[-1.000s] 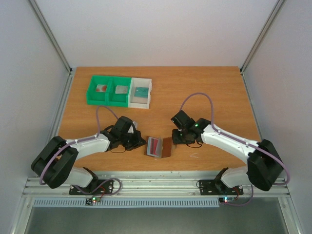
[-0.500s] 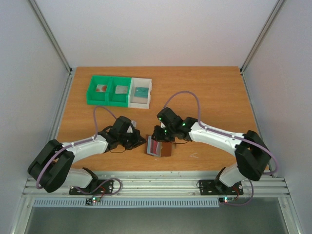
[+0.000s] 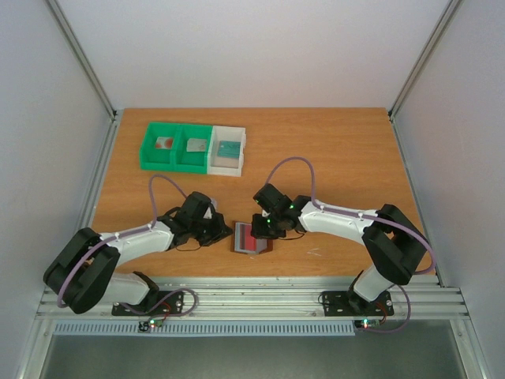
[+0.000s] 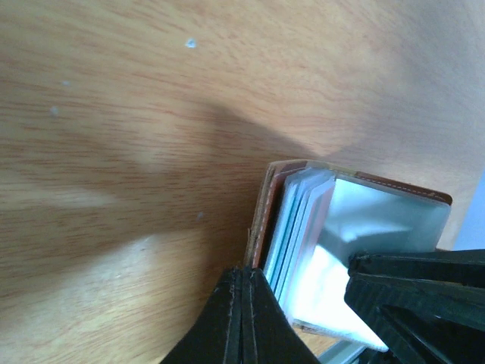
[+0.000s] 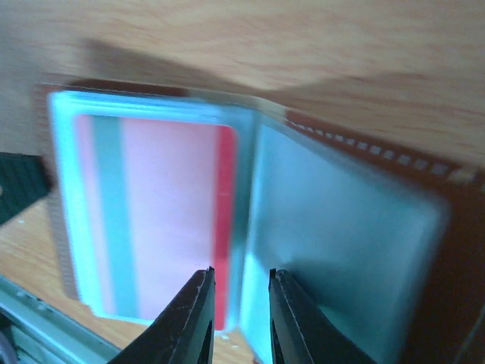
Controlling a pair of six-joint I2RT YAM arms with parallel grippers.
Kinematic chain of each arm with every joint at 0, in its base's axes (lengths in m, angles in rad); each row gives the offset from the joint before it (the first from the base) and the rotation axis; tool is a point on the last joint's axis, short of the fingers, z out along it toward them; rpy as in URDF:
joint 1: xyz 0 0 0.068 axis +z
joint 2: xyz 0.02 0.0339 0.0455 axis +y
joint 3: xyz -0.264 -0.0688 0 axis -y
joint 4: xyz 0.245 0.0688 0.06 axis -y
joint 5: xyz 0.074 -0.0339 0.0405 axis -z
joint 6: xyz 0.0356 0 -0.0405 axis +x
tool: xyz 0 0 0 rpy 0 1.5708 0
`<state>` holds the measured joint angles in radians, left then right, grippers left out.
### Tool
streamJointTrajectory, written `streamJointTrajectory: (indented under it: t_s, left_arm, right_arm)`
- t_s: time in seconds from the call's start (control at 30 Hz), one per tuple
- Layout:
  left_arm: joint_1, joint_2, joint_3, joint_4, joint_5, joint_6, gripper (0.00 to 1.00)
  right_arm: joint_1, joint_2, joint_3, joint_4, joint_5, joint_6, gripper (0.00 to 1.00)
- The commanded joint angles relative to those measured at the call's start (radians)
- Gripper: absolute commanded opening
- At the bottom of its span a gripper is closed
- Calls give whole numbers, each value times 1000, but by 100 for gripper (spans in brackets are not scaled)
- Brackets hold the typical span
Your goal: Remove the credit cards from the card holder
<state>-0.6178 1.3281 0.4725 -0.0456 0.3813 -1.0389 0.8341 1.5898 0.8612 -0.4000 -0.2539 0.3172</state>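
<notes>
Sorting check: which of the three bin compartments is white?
The rightmost compartment, the one holding the teal card. The middle compartment and left compartment are both green.

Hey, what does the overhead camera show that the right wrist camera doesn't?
Only the overhead view shows the green and white bins at the back left; both views show the left pincer at the card holder's raised left flap. The right wrist view shows close up the red card with its grey stripe in a clear pocket, the right pincer's tips slightly apart over its edge. Both show the open card holder on the wooden table.
</notes>
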Motion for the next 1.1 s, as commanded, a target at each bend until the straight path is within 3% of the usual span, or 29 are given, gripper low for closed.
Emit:
streamJointTrajectory:
  t_s: [0.0,0.13,0.4,0.53,0.63,0.87,1.07]
  left_arm:
    - [-5,-18,-23,-12,-40,29,0]
    - [-5,-27,-33,-28,-55,24,1]
    - [-5,-154,58,-251,-118,75,32]
    - [-9,-174,89,-217,-56,98,37]
    - [-17,-125,99,-169,-30,98,35]
    - [-61,54,113,6,51,97,17]
    - [-82,111,123,-22,2,107,1]
  right_arm:
    - [-39,-46,-92,136,-84,-29,21]
    - [-46,-21,-107,185,-120,-30,19]
    - [-58,-3,-129,252,-166,-20,15]
    - [-58,-4,-132,265,-169,-17,15]
    - [-59,0,-137,268,-161,-16,14]
    - [-58,21,-144,279,-163,-26,14]
    - [-62,26,-154,291,-157,-26,14]
